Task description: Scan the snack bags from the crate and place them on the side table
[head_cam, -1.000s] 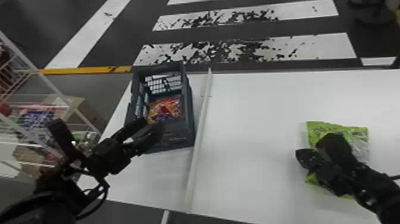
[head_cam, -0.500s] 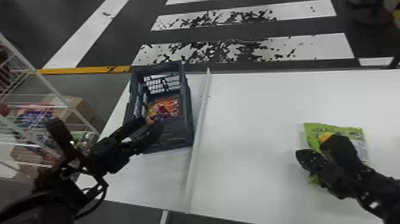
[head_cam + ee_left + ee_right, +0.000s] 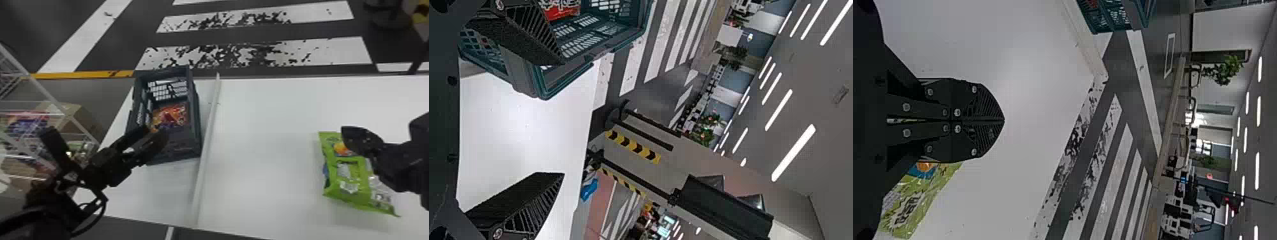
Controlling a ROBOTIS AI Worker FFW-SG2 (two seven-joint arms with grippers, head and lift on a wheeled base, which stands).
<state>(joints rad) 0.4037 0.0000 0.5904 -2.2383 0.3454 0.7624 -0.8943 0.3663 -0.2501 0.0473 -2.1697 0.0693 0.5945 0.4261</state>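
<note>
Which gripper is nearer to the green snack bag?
Right. In the head view the right gripper, jaws shut, overlaps the edge of the green snack bag; the left gripper is across the white divider, by the crate.

In your head view, toward four o'clock, the right gripper (image 3: 347,131) hides a far corner of the green snack bag (image 3: 348,178); the right arm (image 3: 407,166) is cut off at three o'clock. Toward nine o'clock, the near wall of the crate (image 3: 183,143) hides part of the snack contents (image 3: 170,116), too blurred for you to count. The left gripper (image 3: 154,132) covers the crate's near left corner. Farther out, the wire rack (image 3: 49,95) is cut off.
</note>
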